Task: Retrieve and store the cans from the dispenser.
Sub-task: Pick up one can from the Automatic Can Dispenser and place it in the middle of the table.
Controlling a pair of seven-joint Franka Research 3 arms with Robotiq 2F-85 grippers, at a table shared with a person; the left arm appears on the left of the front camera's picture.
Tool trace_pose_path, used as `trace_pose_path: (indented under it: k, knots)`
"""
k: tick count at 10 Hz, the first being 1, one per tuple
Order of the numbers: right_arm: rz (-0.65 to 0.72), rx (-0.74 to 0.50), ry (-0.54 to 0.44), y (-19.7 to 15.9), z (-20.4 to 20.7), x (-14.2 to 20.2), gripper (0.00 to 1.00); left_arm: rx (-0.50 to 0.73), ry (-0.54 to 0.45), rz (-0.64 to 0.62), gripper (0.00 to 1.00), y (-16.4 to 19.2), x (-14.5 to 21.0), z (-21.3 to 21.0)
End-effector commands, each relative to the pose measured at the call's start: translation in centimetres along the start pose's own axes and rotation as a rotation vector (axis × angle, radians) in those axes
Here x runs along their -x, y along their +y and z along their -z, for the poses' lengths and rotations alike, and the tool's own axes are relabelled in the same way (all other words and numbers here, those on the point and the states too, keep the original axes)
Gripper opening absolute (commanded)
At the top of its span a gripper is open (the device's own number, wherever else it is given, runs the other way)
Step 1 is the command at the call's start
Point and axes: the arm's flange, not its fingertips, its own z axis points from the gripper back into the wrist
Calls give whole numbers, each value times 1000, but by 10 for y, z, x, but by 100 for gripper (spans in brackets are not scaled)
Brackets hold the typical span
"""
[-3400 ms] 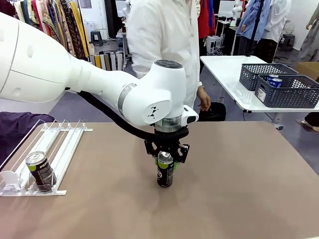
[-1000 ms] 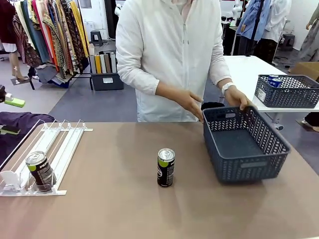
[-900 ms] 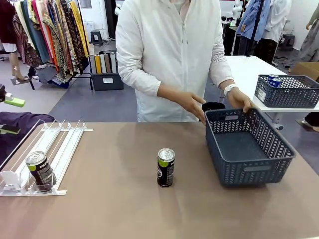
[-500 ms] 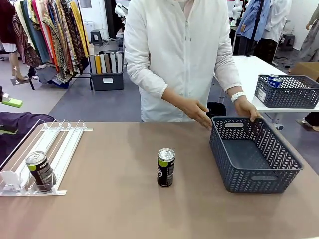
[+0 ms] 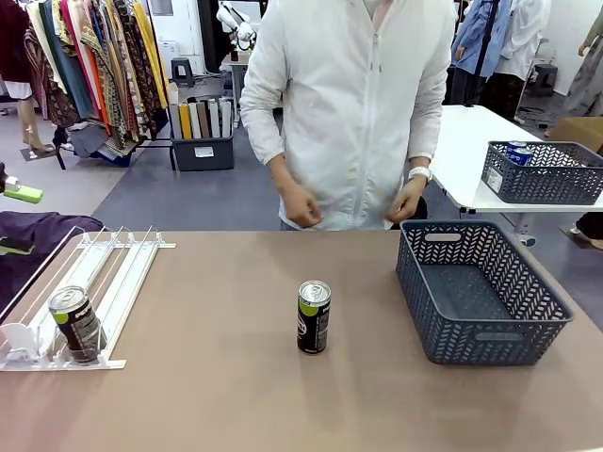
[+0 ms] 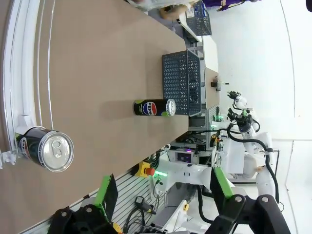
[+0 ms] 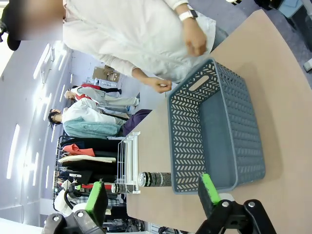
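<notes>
A black can with green marks stands upright at the table's middle, also seen as the can and the can in the wrist views. Another black can rests at the low end of the white dispenser, close below my left gripper, which is open and holds nothing. Its green fingertips show at the picture's left edge in the front view. My right gripper is open and holds nothing, hanging back from the basket.
A dark grey-blue lattice basket stands on the table's right side. The person stands behind the far edge, both hands drawn back near the body. A second basket with a blue can sits on a white table behind.
My left arm let go of the middle can and withdrew to the left. The person set the basket down, slid it right, then pulled both hands away.
</notes>
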Motion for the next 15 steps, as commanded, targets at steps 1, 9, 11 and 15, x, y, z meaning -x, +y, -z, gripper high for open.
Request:
trace_pose_path:
  k: [1,9,11,15]
  knots:
    - [-19,-31,-18,2,2,-3,100,-4,11,3,100,1,3,-3]
    - [-19,-31,-18,2,2,-3,100,-978,170,130,100,-73,3,71]
    - [-19,-31,-18,2,2,-3,100,-995,127,291,100,-70,1,89]
    - [-19,-31,-18,2,2,-3,100,-1017,139,273,100,-79,2,97]
